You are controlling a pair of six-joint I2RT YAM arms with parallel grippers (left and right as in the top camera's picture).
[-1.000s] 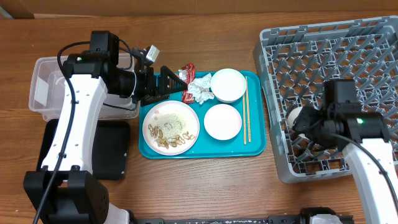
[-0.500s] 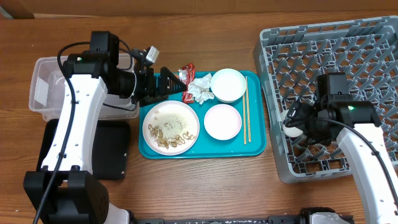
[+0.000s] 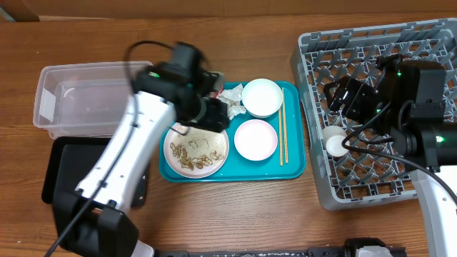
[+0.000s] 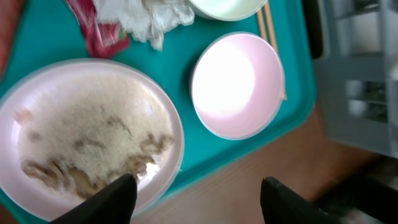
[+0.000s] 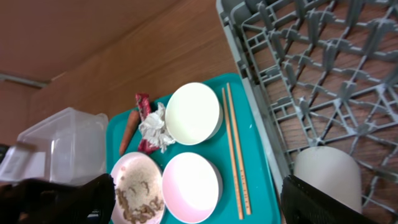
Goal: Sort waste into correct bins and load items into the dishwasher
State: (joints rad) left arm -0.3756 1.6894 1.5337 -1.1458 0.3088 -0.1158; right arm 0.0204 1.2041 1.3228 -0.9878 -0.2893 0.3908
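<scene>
My left gripper (image 4: 196, 200) is open and empty, low over the rim of the white plate (image 4: 87, 130) that holds beige food scraps (image 4: 93, 168). The plate (image 3: 196, 150), two white bowls (image 3: 262, 97) (image 3: 255, 139), chopsticks (image 3: 281, 125), the crumpled tissue (image 3: 230, 100) and the red wrapper (image 4: 93, 34) lie on the teal tray (image 3: 294, 168). The carrot piece (image 5: 127, 130) shows in the right wrist view. My right gripper (image 5: 198, 193) is open and empty, raised above the grey dish rack (image 3: 378, 64). The small white cup (image 3: 334, 140) sits in the rack's left edge.
The clear tub (image 3: 71, 100) stands at the left. The black tray (image 3: 64, 171) lies in front of it, partly under my left arm. The rack fills the right side of the table. Bare wood runs along the front edge.
My left arm swung right from beside the tub to over the plate. My right gripper let go of the cup in the rack and rose back over the rack.
</scene>
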